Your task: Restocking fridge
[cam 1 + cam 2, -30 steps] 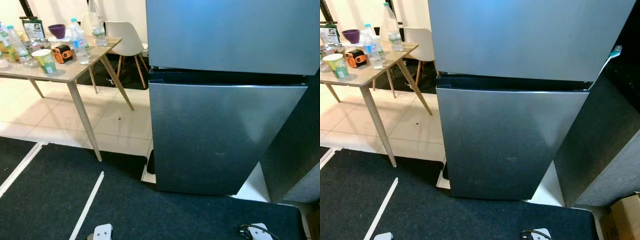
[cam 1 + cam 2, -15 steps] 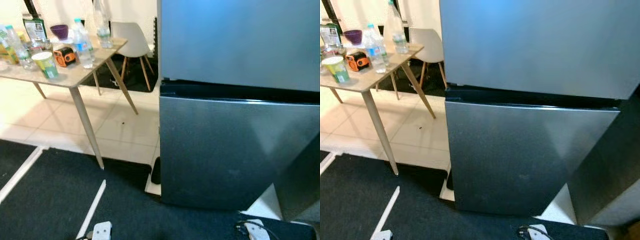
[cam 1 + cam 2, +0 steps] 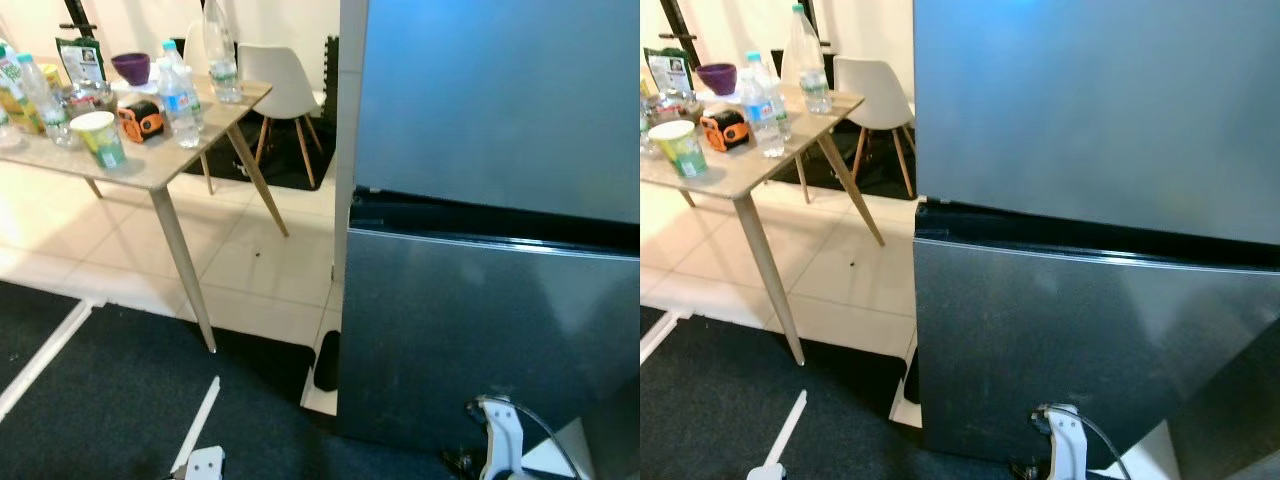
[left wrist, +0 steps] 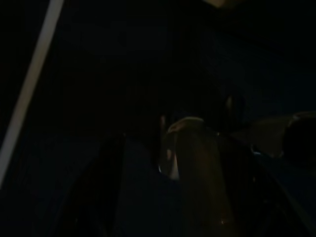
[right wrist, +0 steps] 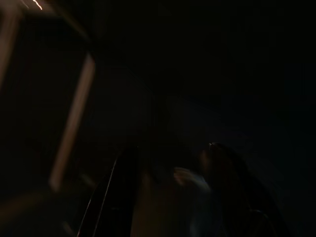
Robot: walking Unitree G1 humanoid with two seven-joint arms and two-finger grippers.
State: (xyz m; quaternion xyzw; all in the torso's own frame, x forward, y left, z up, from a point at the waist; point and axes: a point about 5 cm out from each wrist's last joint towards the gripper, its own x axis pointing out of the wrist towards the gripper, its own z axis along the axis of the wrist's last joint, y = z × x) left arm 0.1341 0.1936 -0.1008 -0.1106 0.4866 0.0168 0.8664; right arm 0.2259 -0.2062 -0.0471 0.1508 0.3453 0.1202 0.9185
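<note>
Fridge [image 3: 1090, 250] stands shut straight ahead of you, nearer your right gripper [image 5: 168, 163] than your left gripper [image 4: 168, 148], water bottles [image 3: 180, 100] wait on the table [image 3: 150, 165] to your left, and I cannot tell whether either pair of fingers is spread.

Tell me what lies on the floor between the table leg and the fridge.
In the left eye view, between the table leg and the fridge lie pale floor tiles, then the dark carpet.
</note>
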